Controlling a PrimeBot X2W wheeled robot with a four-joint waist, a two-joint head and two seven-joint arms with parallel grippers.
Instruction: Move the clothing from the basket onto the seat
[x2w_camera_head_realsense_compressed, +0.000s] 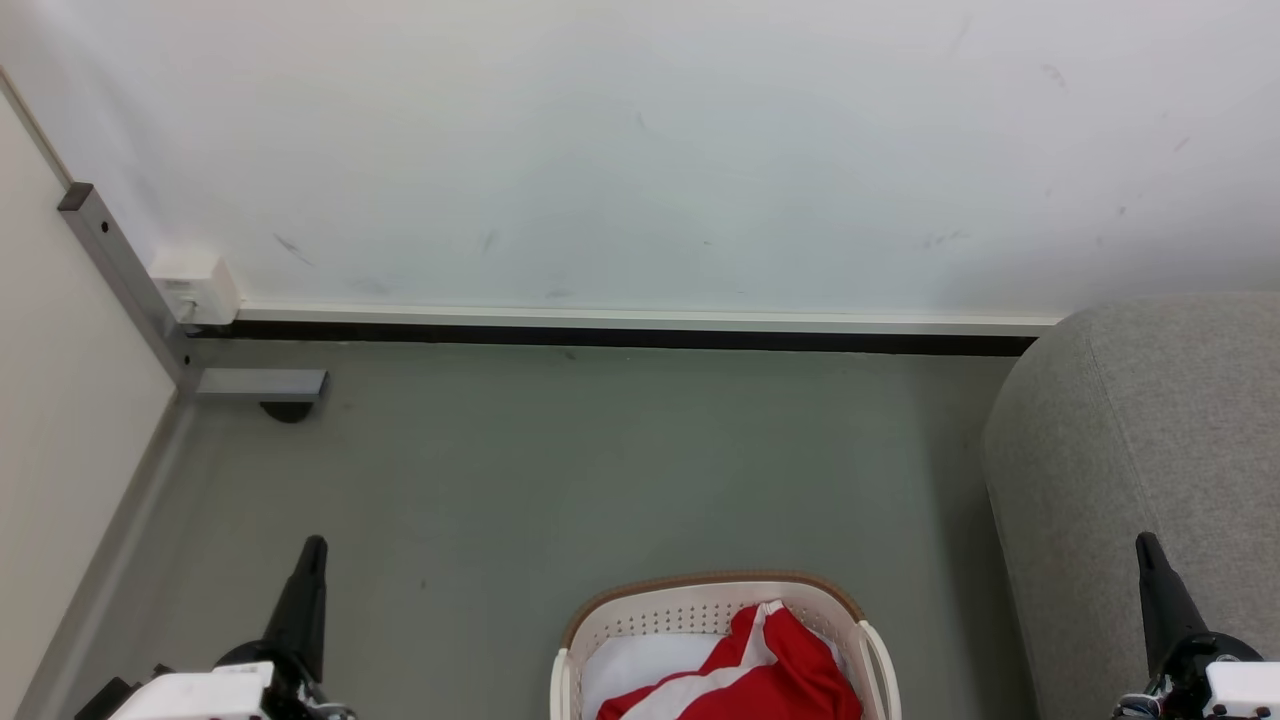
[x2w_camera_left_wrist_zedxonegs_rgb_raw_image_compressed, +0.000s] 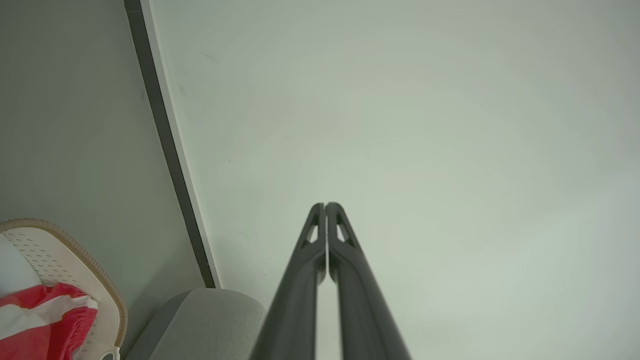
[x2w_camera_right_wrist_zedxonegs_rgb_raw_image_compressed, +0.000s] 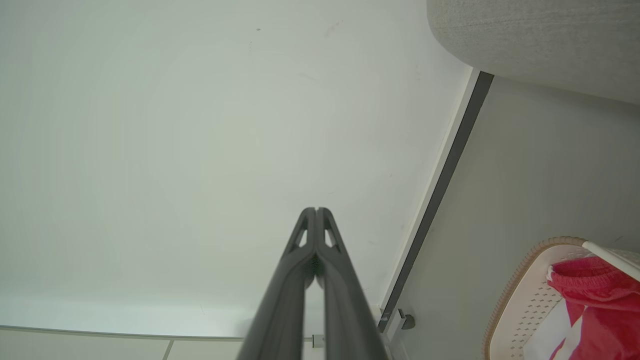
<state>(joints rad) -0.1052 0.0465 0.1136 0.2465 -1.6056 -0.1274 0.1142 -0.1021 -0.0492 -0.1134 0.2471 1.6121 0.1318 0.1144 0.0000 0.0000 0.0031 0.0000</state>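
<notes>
The red clothing (x2w_camera_head_realsense_compressed: 760, 672) with white panels lies heaped in the cream basket (x2w_camera_head_realsense_compressed: 700, 605) at the bottom middle of the head view, on pale fabric. It also appears as clothing (x2w_camera_left_wrist_zedxonegs_rgb_raw_image_compressed: 42, 320) in the basket (x2w_camera_left_wrist_zedxonegs_rgb_raw_image_compressed: 75, 260) and as clothing (x2w_camera_right_wrist_zedxonegs_rgb_raw_image_compressed: 600, 305) in the basket (x2w_camera_right_wrist_zedxonegs_rgb_raw_image_compressed: 525, 300). The grey seat (x2w_camera_head_realsense_compressed: 1150, 470) stands to the basket's right; the wrist views show the seat (x2w_camera_left_wrist_zedxonegs_rgb_raw_image_compressed: 205, 320) and the seat (x2w_camera_right_wrist_zedxonegs_rgb_raw_image_compressed: 540, 40). My left gripper (x2w_camera_head_realsense_compressed: 313, 548) is shut and empty, left of the basket. My right gripper (x2w_camera_head_realsense_compressed: 1146, 545) is shut and empty over the seat's front. The shut fingertips of the left gripper (x2w_camera_left_wrist_zedxonegs_rgb_raw_image_compressed: 325, 205) and right gripper (x2w_camera_right_wrist_zedxonegs_rgb_raw_image_compressed: 316, 210) point at the wall.
A white wall (x2w_camera_head_realsense_compressed: 640, 150) with a dark baseboard (x2w_camera_head_realsense_compressed: 620, 335) runs behind the grey floor (x2w_camera_head_realsense_compressed: 600, 470). A grey metal post (x2w_camera_head_realsense_compressed: 120, 270) with a white box (x2w_camera_head_realsense_compressed: 195, 285) stands in the left corner beside a beige panel (x2w_camera_head_realsense_compressed: 60, 400).
</notes>
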